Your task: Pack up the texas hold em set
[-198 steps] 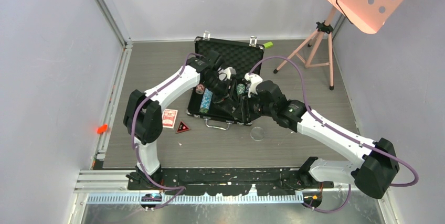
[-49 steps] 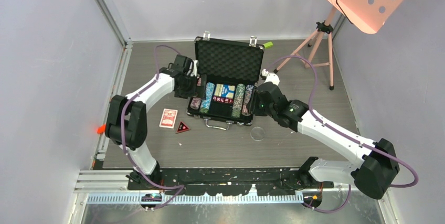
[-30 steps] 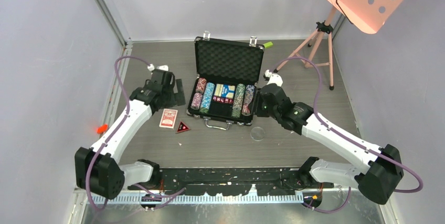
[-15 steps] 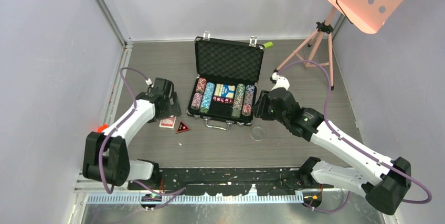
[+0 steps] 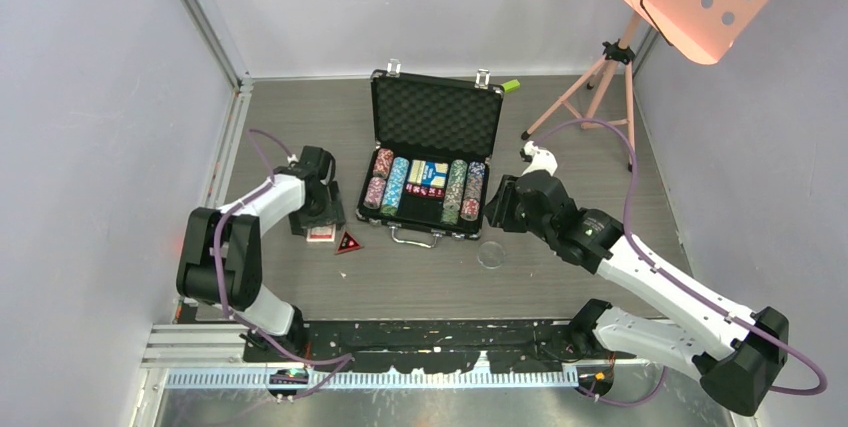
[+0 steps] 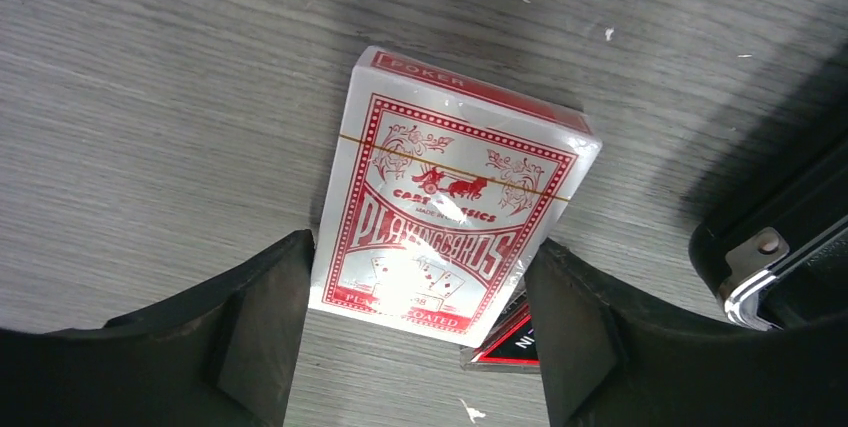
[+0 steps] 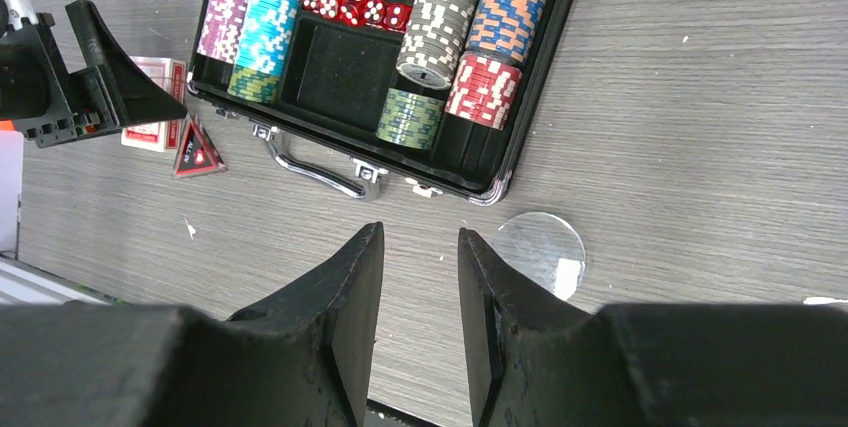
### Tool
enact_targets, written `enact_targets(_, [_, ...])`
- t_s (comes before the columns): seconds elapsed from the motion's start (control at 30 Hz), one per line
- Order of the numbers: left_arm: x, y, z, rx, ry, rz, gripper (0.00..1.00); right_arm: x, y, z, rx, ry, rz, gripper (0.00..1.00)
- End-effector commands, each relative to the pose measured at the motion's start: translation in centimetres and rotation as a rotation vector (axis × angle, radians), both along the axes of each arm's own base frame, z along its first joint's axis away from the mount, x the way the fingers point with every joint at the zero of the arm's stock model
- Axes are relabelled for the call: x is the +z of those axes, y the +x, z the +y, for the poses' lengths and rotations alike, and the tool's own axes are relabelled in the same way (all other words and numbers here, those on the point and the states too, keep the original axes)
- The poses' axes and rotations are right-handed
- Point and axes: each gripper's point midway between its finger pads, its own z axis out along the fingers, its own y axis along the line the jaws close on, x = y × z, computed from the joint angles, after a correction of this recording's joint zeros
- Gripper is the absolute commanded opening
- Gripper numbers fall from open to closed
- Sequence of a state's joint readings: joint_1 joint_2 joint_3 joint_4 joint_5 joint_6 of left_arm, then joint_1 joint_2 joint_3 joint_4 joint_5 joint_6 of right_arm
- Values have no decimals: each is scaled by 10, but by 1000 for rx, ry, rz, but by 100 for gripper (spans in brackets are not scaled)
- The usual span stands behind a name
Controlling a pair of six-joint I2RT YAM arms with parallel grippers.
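The red-backed card deck (image 6: 455, 207) is seen lying flat on the table (image 6: 150, 97), left of the open briefcase (image 5: 436, 117) and bracketed by the left gripper (image 6: 420, 252). Its jaws are spread along the deck's long edges, and whether the deck is already pinched cannot be told. The right gripper (image 7: 420, 237) is held narrowly parted and empty above the table, near the clear disc (image 7: 540, 247)

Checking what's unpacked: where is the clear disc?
Top view: the clear disc lies on the table, right of centre, just off the briefcase's near right corner.
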State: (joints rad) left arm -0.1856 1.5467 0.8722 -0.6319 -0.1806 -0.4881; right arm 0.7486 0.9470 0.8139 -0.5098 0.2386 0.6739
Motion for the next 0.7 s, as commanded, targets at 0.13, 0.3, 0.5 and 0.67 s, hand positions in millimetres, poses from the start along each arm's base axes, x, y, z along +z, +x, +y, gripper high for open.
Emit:
enact_targets(0.13, [27, 18, -18, -16, -119, -116, 58, 1, 0, -6, -34, 20, -13, 39])
enact_targets(0.3, [58, 16, -34, 34, -247, -256, 44, 1, 2, -3, -33, 27, -16, 40])
enact_targets(0.5, [110, 14, -72, 148, -559, -431, 38, 2, 3, 1, -26, 34, -15, 39])
enact_targets(0.67, [134, 6, -107, 257, -831, -502, 33, 2, 5, 2, -28, 37, -20, 39])
